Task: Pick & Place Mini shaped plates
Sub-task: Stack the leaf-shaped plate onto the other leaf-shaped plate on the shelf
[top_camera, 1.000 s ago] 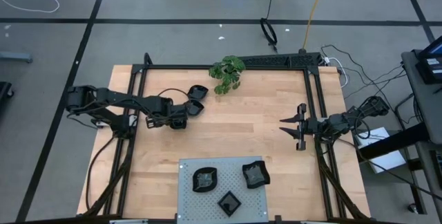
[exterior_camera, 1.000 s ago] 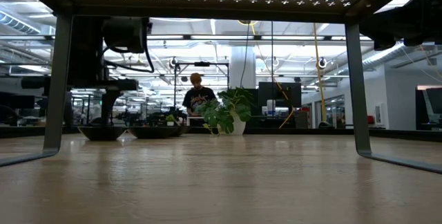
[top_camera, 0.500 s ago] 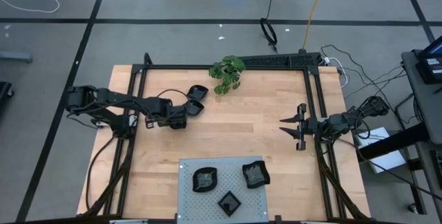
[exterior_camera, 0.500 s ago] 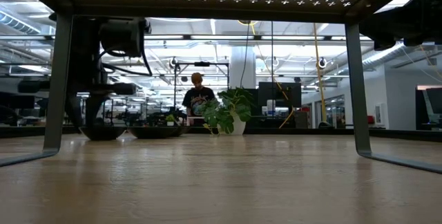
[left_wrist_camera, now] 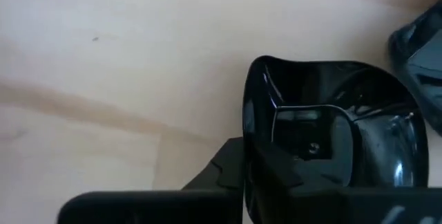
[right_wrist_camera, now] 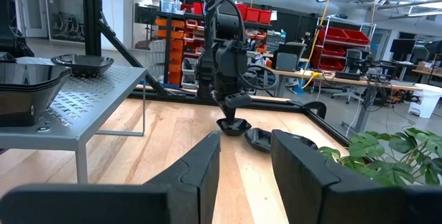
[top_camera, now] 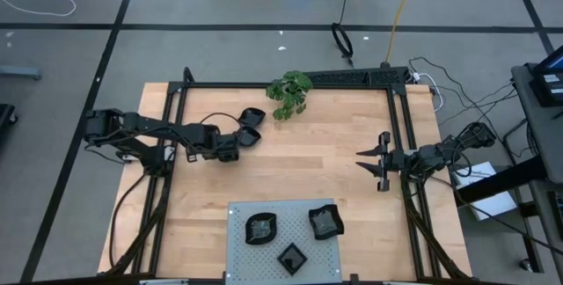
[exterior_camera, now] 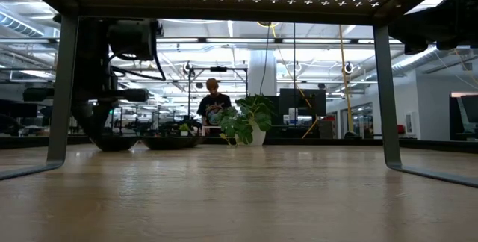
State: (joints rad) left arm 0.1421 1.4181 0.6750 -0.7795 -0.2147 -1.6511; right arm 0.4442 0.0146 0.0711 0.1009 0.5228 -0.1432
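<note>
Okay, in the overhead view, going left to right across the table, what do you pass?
Left gripper at a mini plate → green plant → right gripper, open, waiting above the wood.

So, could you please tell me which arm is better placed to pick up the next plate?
Left. Its gripper is right at the near plate of the two loose ones by the plant. The right gripper, jaws open, waits at the table's far right side.
</note>
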